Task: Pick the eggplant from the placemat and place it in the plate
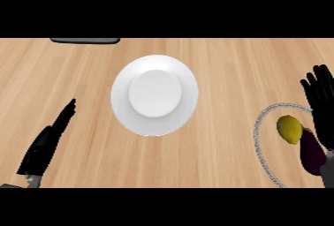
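A white plate (154, 95) sits at the centre of the wooden counter (222, 57) and serves as the reference point. To its right and nearer the robot lies a round placemat (261, 137) with a pale beaded rim. On the placemat, the dark purple eggplant (313, 152) lies just beside a yellow lemon-like fruit (290, 129), on the side away from the plate. The right hand (321, 95) is above the placemat, right of the plate, fingers straight and apart, holding nothing. The left hand (51, 134) is left of the plate, seen edge-on, fingers straight and together. A dark flat object (85, 40) lies beyond the plate.
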`<action>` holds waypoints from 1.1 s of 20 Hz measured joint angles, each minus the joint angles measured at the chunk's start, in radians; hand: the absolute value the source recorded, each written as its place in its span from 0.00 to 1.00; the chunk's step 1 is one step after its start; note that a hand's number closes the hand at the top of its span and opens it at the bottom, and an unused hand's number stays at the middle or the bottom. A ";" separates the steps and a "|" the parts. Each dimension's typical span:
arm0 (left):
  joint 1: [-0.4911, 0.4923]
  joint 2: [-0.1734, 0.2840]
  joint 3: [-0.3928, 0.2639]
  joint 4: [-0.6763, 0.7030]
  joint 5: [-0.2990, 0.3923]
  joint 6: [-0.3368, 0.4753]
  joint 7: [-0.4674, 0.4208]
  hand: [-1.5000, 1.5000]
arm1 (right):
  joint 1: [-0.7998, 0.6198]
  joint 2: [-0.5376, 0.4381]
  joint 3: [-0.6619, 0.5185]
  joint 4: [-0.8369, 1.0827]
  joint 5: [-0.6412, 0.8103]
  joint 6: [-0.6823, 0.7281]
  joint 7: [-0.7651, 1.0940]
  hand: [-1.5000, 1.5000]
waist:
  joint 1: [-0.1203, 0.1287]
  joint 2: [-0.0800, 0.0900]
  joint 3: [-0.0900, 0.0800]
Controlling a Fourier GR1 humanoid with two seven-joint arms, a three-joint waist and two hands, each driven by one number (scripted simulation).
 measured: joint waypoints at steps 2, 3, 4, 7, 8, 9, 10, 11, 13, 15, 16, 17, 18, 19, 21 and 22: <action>0.011 -0.006 0.018 0.008 -0.005 0.008 -0.016 0.50 | -0.005 0.005 -0.034 -0.003 -0.041 0.009 0.014 0.00 | -0.010 -0.009 0.005; 0.014 -0.004 0.031 0.012 -0.009 0.019 -0.020 0.50 | -0.012 0.007 -0.067 0.007 -0.077 0.015 0.019 0.00 | -0.013 -0.012 0.007; 0.020 0.000 0.046 0.018 -0.012 0.030 -0.032 0.50 | -0.032 0.007 -0.107 0.025 -0.121 0.021 0.027 0.00 | -0.013 -0.014 0.009; 0.034 0.003 0.080 0.024 -0.019 0.064 -0.057 0.50 | -0.038 -0.041 -0.193 0.062 -0.156 -0.001 0.061 0.00 | -0.017 -0.015 0.009; 0.040 0.002 0.085 0.024 -0.018 0.068 -0.061 0.50 | -0.027 -0.058 -0.210 0.077 -0.113 -0.043 0.047 0.00 | -0.018 -0.016 0.010; 0.045 -0.002 0.088 0.021 -0.017 0.073 -0.061 0.50 | -0.015 -0.055 -0.225 0.089 -0.075 -0.087 0.015 0.00 | -0.019 -0.016 0.010; 0.051 -0.004 0.091 0.019 -0.016 0.076 -0.062 0.50 | 0.000 -0.044 -0.235 0.079 -0.042 -0.135 -0.012 0.00 | -0.023 -0.019 0.011; 0.058 -0.002 0.099 0.021 -0.014 0.077 -0.068 0.50 | 0.013 -0.018 -0.240 0.064 -0.013 -0.186 -0.042 0.00 | -0.025 -0.020 0.011; 0.069 0.000 0.113 0.033 -0.010 0.074 -0.081 0.50 | 0.045 0.036 -0.251 0.021 0.021 -0.266 -0.097 0.00 | -0.031 -0.023 0.012; 0.077 -0.004 0.126 0.049 -0.009 0.068 -0.103 0.50 | 0.091 0.089 -0.264 -0.032 0.038 -0.317 -0.147 0.00 | -0.035 -0.023 0.012; 0.083 -0.013 0.124 0.046 -0.017 0.074 -0.106 0.50 | 0.117 0.115 -0.257 -0.075 0.052 -0.342 -0.157 0.00 | -0.036 -0.024 0.013; 0.085 -0.014 0.129 0.047 -0.020 0.072 -0.107 0.50 | 0.159 0.135 -0.253 -0.126 0.060 -0.352 -0.166 0.00 | -0.037 -0.024 0.013; 0.088 -0.017 0.135 0.038 -0.026 0.068 -0.103 0.50 | 0.192 0.144 -0.254 -0.164 0.061 -0.345 -0.168 0.00 | -0.037 -0.024 0.013; 0.091 -0.020 0.136 0.023 -0.032 0.069 -0.089 0.50 | 0.216 0.141 -0.245 -0.208 0.072 -0.347 -0.138 0.00 | -0.036 -0.024 0.013; 0.104 -0.021 0.140 -0.003 -0.038 0.065 -0.075 0.50 | 0.276 0.130 -0.228 -0.265 0.078 -0.316 -0.101 0.00 | -0.035 -0.025 0.013; 0.092 -0.024 0.141 0.002 -0.042 0.067 -0.067 0.50 | 0.302 0.105 -0.226 -0.284 0.077 -0.292 -0.071 0.00 | -0.037 -0.024 0.013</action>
